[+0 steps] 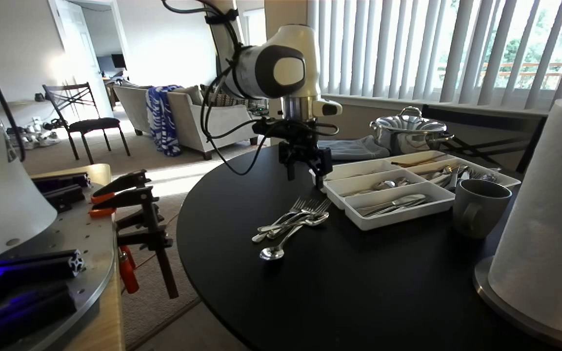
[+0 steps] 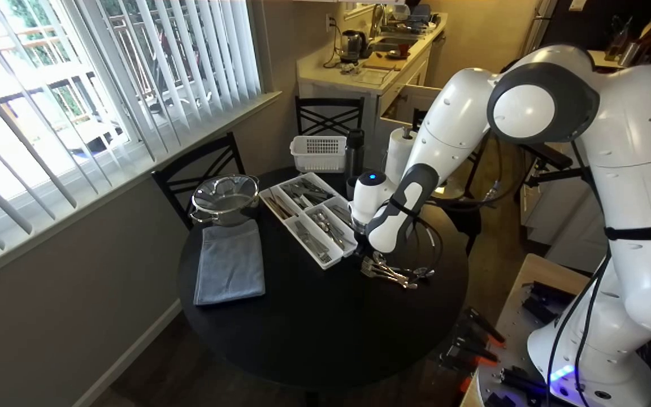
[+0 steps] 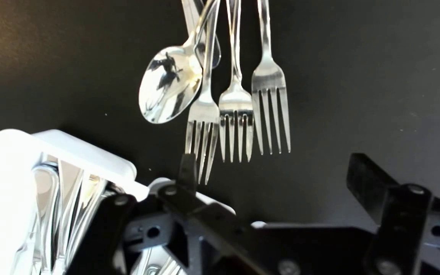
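Loosely piled, forks [image 3: 236, 101] and spoons [image 3: 170, 84] lie on a round black bench [image 1: 359, 292] just beside a white divided tray [image 1: 408, 213] of more cutlery, as the pincer [image 3: 272, 168] of a robot arm [image 2: 452, 127] hangs near the forks, its jaws spread wide. Across the bench, nearer the window blinds [image 1: 327, 48], a folded gray cloth [image 2: 229, 265] and a steel pot [image 2: 235, 216] rest side by side, while a gray mug [image 1: 478, 204] and a paper towel roll [image 1: 544, 214] stand on the tray's other side.

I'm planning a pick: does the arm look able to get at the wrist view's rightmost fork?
Probably yes: the open gripper hangs close by, and nothing covers the tined end of that fork, though another fork lies right beside it.
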`<state>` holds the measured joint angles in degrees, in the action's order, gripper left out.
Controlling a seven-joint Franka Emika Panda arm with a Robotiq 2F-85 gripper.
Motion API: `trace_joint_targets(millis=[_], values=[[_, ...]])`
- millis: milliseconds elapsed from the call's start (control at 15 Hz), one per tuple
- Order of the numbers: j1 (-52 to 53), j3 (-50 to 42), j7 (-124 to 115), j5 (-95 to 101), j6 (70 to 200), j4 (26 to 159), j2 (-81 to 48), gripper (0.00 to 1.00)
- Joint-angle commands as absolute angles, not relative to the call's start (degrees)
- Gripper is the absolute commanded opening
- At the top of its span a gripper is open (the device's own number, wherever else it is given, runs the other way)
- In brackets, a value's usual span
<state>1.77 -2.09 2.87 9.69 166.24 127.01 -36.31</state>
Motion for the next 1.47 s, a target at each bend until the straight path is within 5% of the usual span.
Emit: trace_joint_targets(millis=[0, 1400], values=[[2.7, -2.3, 6.2, 11.5, 165.5, 125.3, -37.9, 1.00], [0.4, -4.0, 18.7, 21.2, 171.6, 128.3, -44.1, 1.00]])
